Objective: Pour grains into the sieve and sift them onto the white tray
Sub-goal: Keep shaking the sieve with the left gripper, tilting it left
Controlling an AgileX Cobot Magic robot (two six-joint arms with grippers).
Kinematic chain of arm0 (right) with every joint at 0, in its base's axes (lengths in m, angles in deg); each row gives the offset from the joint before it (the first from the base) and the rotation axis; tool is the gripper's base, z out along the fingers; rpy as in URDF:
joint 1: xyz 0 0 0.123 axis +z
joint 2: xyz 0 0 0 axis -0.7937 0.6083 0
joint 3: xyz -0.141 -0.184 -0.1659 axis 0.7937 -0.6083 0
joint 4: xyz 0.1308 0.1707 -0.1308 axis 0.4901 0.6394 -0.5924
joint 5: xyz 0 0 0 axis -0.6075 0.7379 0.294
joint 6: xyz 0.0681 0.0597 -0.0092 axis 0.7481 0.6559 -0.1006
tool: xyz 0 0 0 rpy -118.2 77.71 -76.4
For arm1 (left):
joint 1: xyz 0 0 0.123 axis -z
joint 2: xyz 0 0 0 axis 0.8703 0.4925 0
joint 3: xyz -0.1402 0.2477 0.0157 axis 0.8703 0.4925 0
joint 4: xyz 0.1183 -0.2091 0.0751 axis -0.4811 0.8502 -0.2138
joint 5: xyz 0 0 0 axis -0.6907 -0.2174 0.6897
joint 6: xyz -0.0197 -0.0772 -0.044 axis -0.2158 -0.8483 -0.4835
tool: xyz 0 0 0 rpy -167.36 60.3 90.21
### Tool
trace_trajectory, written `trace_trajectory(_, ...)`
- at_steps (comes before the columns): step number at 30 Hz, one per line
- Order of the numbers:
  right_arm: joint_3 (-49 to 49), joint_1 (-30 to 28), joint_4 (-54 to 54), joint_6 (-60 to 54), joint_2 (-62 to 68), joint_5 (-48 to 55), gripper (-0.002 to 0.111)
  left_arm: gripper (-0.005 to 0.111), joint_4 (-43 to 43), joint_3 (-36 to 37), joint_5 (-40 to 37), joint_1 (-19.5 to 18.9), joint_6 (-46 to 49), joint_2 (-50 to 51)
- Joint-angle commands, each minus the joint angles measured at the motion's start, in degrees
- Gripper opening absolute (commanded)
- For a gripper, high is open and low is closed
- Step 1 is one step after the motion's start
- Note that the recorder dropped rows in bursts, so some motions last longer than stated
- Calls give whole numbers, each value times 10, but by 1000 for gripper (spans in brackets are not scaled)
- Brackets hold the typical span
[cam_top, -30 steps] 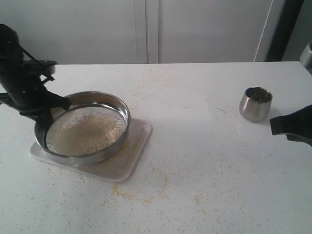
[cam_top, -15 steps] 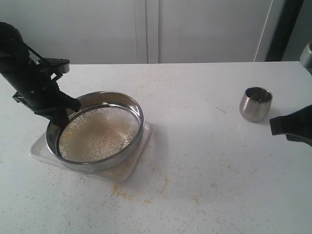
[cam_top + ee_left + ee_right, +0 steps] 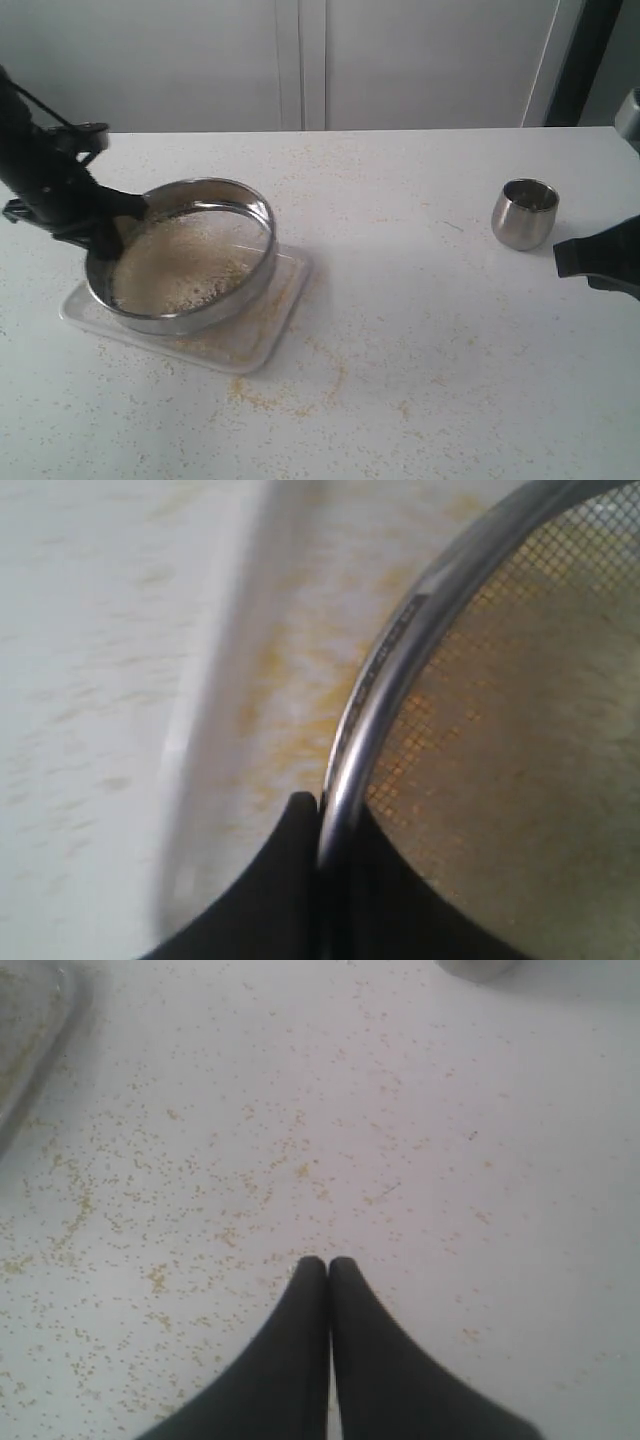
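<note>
1. Nearest me: the table (image 3: 450,400) front is peppered with stray golden granules (image 3: 255,398), thickest just off the near corner of the white tray (image 3: 288,285).
2. The white tray lies flat at the left of the table. Its exposed right strip carries a dusting of fine yellow material, so sifting looks to be under way.
3. The sieve (image 3: 200,322) sits over the tray, covering most of it and tipped slightly. I cannot tell whether its underside touches the tray. The grains (image 3: 180,265) lie spread across its mesh.
4. The left gripper (image 3: 110,225) is clamped on the sieve's rim at its left edge. The left wrist view shows one finger outside the steel wall and one inside, against the mesh (image 3: 330,815).
5. Handling judgement:
   - The ring is stiff and will not flex, but polished steel is slippery.
   - A single-edge pinch leaves the whole width hanging off the pads, so it may swivel or slip under hard shaking.
   - The upright rim wall is the only sensible hold. The mesh is too delicate to press.
   - The grain load looks light, but it is loose and spills over the rim if the sieve tips far.
6. Mid-distance, right: the right gripper (image 3: 565,260) hovers over bare table with its fingers pressed together and holding nothing, confirmed in the right wrist view (image 3: 328,1265).
7. Just beyond it stands a small steel cup (image 3: 524,213), upright, well apart from the tray.
8. Farthest: pale cabinet doors (image 3: 300,60).
</note>
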Motion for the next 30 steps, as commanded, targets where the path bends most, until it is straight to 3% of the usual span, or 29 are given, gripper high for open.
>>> trace_trajectory(1, -3, -1, -2, 7, -2, -8, 0, 0, -85, 3, 9, 22, -92, -10)
trace_trajectory(4, -3, -1, -2, 11, -2, -11, 0, 0, -105, 4, 8, 0, -207, -10)
trace_trajectory(8, -3, -1, -2, 11, -2, -13, 0, 0, 28, 9, 0, 33, -40, -10)
trace_trajectory(10, -3, -1, -2, 11, -2, -14, 0, 0, 6, 9, 3, 43, 14, -16)
trace_trajectory(13, -3, -1, -2, 11, -2, -15, 0, 0, -114, 9, 7, 20, -89, -16)
trace_trajectory(15, -3, -1, -2, 11, -2, -15, 0, 0, -133, 9, 8, -8, -197, -16)
trace_trajectory(16, -3, -1, -2, 11, -2, -15, 0, 0, -113, 9, 6, -13, -202, -15)
trace_trajectory(20, -3, -1, -2, 11, -2, -15, 0, 0, 28, 9, -9, 20, -30, -13)
trace_trajectory(22, -3, -1, -2, 11, -2, -15, 0, 0, 5, 9, 10, 43, 41, -14)
trace_trajectory(26, -3, -1, -2, 11, -2, -15, 0, 0, -140, 9, 35, 19, -123, -15)
trace_trajectory(28, -3, -1, -2, 11, -2, -15, 0, 0, -144, 9, 35, -1, -188, -15)
trace_trajectory(30, -3, -1, -2, 11, -2, -15, 0, 0, -80, 9, 26, 5, -180, -11)
